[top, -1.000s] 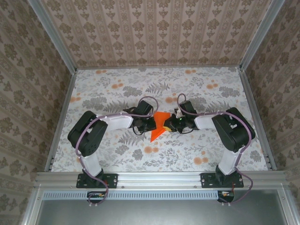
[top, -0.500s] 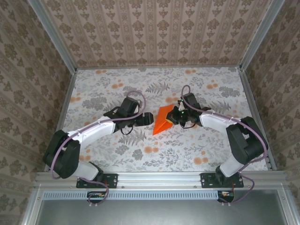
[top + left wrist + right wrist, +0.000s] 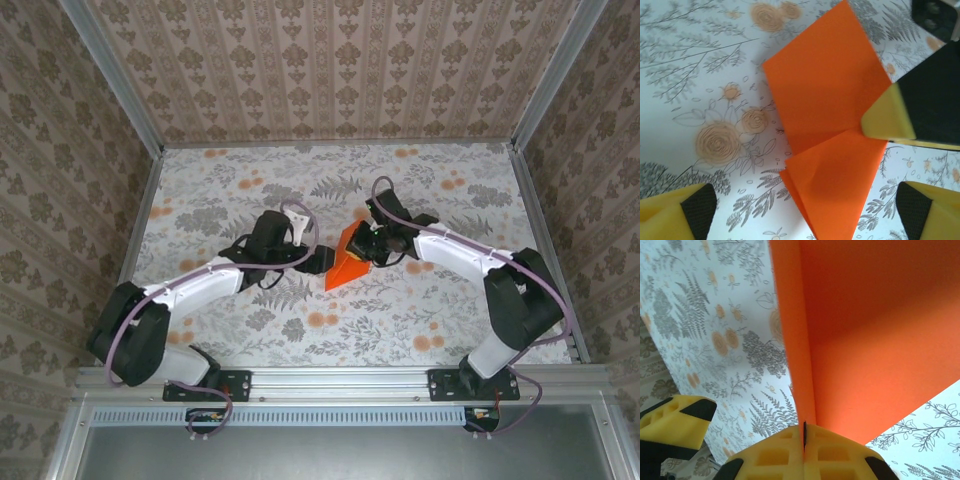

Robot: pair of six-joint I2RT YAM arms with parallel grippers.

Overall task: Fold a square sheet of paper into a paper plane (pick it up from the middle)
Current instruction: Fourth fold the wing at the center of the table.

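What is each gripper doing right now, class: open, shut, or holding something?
Left gripper: open, holding nothing.
Right gripper: shut on the orange paper.

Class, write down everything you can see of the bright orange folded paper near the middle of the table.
The bright orange folded paper is thin, plain, unmarked and matte. It is partly folded: a larger panel and a smaller pointed flap meet at a crease. It sits near the middle of the floral-print table, seemingly lifted at one side. The right gripper is shut on its edge; the open left gripper stands beside it, not gripping.
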